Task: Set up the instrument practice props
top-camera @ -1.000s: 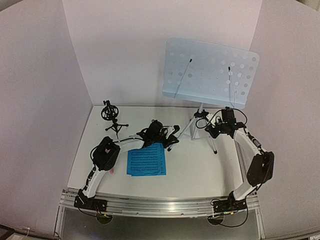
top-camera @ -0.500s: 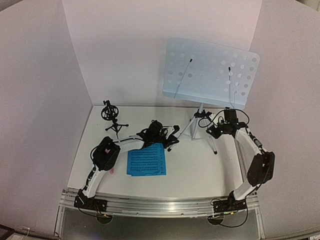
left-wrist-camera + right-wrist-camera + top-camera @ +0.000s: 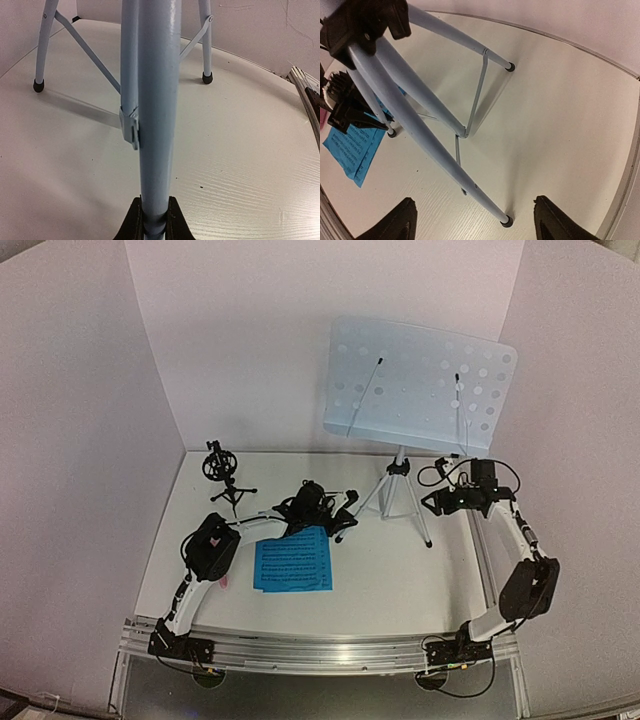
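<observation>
Our right tool [image 3: 474,222] just released wide, retreating toward 3 o'clock; left tool [image 3: 152,226] clamps the music stand leg [image 3: 157,100]; we judge it placed.

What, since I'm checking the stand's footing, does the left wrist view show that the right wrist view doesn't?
Only left wrist: the left gripper shut on a tripod leg, close up. Only right wrist: blue sheet music, the open right gripper touching nothing. Both: the tripod's black-tipped feet standing on the white table.

No legible word, brand or number appears. The blue sheet-music pages [image 3: 292,562] carry printed staves. These are too small to read.
</observation>
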`<control>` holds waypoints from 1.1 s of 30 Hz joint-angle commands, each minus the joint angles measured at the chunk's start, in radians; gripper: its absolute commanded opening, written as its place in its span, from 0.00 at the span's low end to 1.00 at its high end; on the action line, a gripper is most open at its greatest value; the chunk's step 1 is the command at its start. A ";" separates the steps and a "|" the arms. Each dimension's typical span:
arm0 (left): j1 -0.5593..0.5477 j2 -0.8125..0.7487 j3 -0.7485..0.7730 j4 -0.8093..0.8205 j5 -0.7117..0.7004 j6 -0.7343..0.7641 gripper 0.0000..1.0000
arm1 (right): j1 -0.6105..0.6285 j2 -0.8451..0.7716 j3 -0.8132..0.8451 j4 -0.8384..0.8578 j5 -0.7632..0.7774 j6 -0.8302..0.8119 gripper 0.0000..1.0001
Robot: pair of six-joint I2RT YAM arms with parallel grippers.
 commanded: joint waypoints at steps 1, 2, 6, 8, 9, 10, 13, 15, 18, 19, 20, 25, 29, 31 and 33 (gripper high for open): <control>0.019 -0.022 -0.027 -0.105 -0.024 -0.015 0.00 | -0.067 -0.018 0.020 -0.010 -0.143 0.076 0.81; 0.020 -0.022 -0.025 -0.123 -0.020 -0.003 0.00 | -0.077 -0.007 0.037 -0.009 -0.157 0.081 0.82; 0.025 -0.040 -0.036 -0.204 -0.003 0.049 0.00 | -0.086 0.063 0.137 -0.009 -0.262 0.107 0.84; 0.026 -0.050 -0.049 -0.236 0.007 0.082 0.00 | -0.087 0.119 0.187 -0.010 -0.325 0.132 0.83; 0.026 -0.054 -0.053 -0.242 0.011 0.095 0.00 | -0.087 0.144 0.211 -0.010 -0.349 0.144 0.83; 0.026 -0.053 -0.053 -0.245 0.011 0.100 0.00 | -0.087 0.171 0.238 -0.009 -0.368 0.158 0.82; 0.025 -0.039 -0.031 -0.241 0.003 0.091 0.00 | -0.085 0.244 0.304 0.044 -0.428 0.250 0.80; 0.024 -0.026 -0.011 -0.238 0.000 0.089 0.00 | -0.077 0.276 0.320 0.105 -0.456 0.334 0.78; 0.023 -0.016 0.009 -0.240 -0.003 0.090 0.00 | -0.046 0.289 0.303 0.245 -0.502 0.426 0.77; 0.023 -0.013 0.012 -0.243 -0.004 0.091 0.00 | -0.035 0.293 0.299 0.282 -0.521 0.455 0.77; 0.023 -0.011 0.013 -0.244 -0.004 0.092 0.00 | -0.027 0.297 0.296 0.312 -0.532 0.470 0.77; 0.023 -0.009 0.011 -0.244 -0.007 0.092 0.00 | -0.003 0.331 0.318 0.383 -0.564 0.533 0.71; 0.022 -0.007 0.014 -0.238 -0.009 0.089 0.00 | 0.035 0.356 0.338 0.395 -0.559 0.551 0.66; 0.022 -0.005 0.018 -0.237 -0.009 0.089 0.00 | 0.040 0.367 0.345 0.396 -0.568 0.566 0.59; 0.022 -0.005 0.021 -0.234 -0.008 0.088 0.00 | 0.041 0.373 0.346 0.396 -0.570 0.576 0.51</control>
